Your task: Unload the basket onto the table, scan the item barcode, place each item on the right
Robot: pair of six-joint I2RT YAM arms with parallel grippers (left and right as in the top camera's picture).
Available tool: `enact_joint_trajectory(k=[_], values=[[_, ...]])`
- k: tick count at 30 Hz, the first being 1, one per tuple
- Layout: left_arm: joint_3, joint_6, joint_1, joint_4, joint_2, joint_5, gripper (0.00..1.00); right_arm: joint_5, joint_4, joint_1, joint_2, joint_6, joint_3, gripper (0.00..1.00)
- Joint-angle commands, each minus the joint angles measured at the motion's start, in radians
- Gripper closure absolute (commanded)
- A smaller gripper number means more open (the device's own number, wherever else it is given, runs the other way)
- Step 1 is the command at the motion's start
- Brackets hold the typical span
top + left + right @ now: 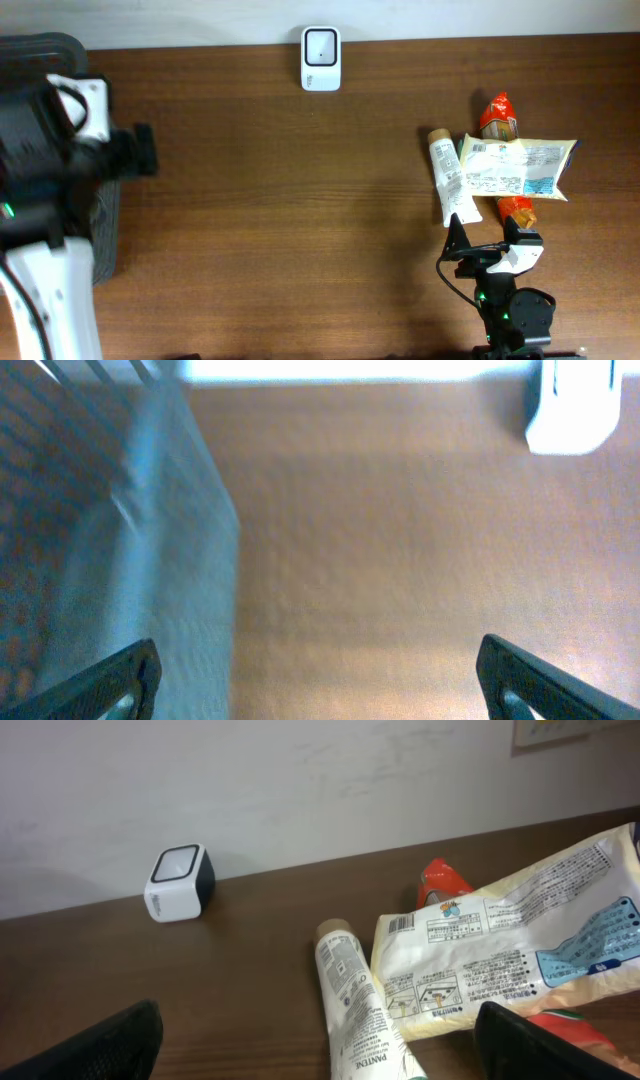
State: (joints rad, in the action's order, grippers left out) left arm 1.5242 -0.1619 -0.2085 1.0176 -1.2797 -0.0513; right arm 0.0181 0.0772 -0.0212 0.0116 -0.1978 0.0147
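I found the PANTENE tube at the table's three o'clock, touching a barcoded cream pouch that lay across an orange packet, with my right gripper spread wide at the tube's six o'clock, the white scanner at twelve, and my left gripper equally wide at nine.

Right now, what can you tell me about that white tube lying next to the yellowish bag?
The white tube looks like soft plastic, printed with small text and the word PANTENE. Its round tan cap is on. It lies flat on the brown table, with the cap pointing toward the wall. The yellowish bag lies against its side, maybe overlapping it a little.
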Motion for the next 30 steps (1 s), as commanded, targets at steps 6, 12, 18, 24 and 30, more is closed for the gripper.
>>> enact_joint_trajectory(k=[6,12,18,24,30], values=[[-1.253,-0.013,0.094,-1.081,0.947,-0.049,0.01,0.012,0.001,-0.005,-0.008,0.01,-0.009,0.01],[-1.516,-0.035,0.104,-1.046,1.246,-0.041,0.01,0.012,0.0,-0.005,-0.008,0.01,-0.009,0.01],[-1.516,-0.035,0.116,-0.941,1.274,-0.012,0.01,0.012,0.001,-0.005,-0.008,0.01,-0.009,0.01],[-1.515,-0.035,0.116,-0.941,1.274,-0.012,0.01,0.012,0.001,-0.005,-0.008,0.01,-0.009,0.01],[-1.515,-0.035,0.116,-0.941,1.274,-0.012,0.01,0.012,0.001,-0.005,-0.008,0.01,-0.009,0.01]])
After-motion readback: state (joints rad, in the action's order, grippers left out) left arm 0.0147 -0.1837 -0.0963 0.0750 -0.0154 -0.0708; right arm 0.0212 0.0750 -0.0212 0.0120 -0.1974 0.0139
